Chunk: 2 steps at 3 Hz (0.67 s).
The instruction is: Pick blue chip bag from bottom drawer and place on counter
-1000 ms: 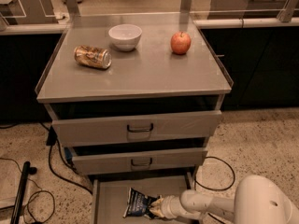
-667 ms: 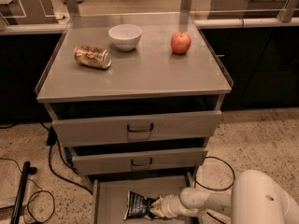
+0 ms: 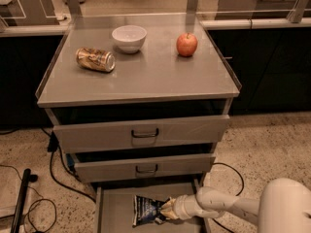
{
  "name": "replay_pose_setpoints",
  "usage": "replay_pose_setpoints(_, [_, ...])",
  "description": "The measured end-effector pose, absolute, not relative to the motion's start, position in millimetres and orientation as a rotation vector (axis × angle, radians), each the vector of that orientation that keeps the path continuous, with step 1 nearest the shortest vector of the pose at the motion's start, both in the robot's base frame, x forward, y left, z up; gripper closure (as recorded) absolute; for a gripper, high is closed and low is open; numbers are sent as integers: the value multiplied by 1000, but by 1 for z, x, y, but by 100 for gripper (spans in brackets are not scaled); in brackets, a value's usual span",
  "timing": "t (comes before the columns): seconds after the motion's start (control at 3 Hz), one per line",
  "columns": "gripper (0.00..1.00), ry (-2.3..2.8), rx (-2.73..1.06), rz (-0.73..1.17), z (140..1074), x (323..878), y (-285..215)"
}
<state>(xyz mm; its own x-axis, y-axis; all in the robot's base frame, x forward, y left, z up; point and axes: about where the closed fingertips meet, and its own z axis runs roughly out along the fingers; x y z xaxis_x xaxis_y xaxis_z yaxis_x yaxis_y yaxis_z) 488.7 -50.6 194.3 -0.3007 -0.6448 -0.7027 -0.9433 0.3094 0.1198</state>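
In the open bottom drawer [image 3: 112,213] you have the blue chip bag [image 3: 146,210] being lifted off the tray floor, toward the right of its middle. The gripper [image 3: 166,210] is down in that drawer, right against the bag's right edge, with the pale arm [image 3: 221,205] reaching in from the right. The gripper is pinching the bag. Above, the middle drawer [image 3: 146,168] and the top drawer [image 3: 141,132] each stand pulled out a little. On the counter [image 3: 146,79] a gold can [image 3: 95,59] lies on its side at the left, a white bowl [image 3: 129,37] sits behind it, and a red apple [image 3: 186,44] stands at the right. Black cables [image 3: 52,165] trail over the speckled floor [image 3: 272,144] to the cabinet's left.
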Motion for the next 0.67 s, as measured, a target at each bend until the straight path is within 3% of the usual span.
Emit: replay_pose_setpoints(0.67, [100, 1947, -1403, 674, 287, 492, -78])
